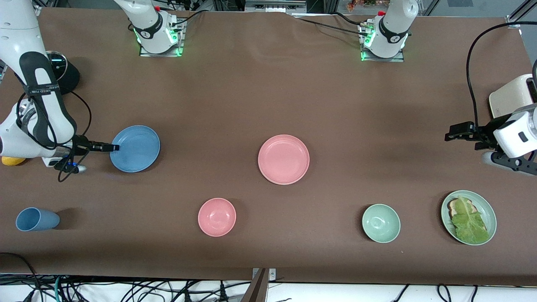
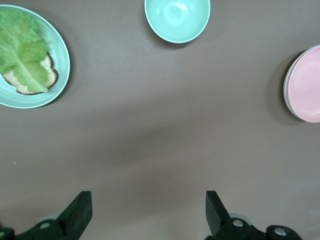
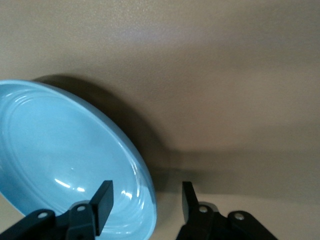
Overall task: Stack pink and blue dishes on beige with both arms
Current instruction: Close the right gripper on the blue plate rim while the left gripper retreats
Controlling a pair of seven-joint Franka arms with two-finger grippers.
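Observation:
The blue plate (image 1: 135, 149) lies flat toward the right arm's end of the table. My right gripper (image 1: 115, 147) is low at its edge and open. One finger (image 3: 102, 202) is over the blue plate (image 3: 65, 155) and the other is outside the rim, with gaps on both sides. The pink plate (image 1: 283, 159) sits mid-table. In the left wrist view a thin pale rim shows under the pink plate (image 2: 306, 85), seemingly the beige plate. My left gripper (image 1: 452, 136) hangs open and empty (image 2: 149, 210) over bare cloth at the left arm's end.
Nearer the camera are a blue cup on its side (image 1: 37, 219), a pink bowl (image 1: 217, 217), a green bowl (image 1: 381, 223) and a green plate (image 1: 491, 214) with toast and lettuce. A cream toaster (image 1: 514, 98) stands by the left gripper. A black round stand (image 1: 67, 73) sits near the right arm.

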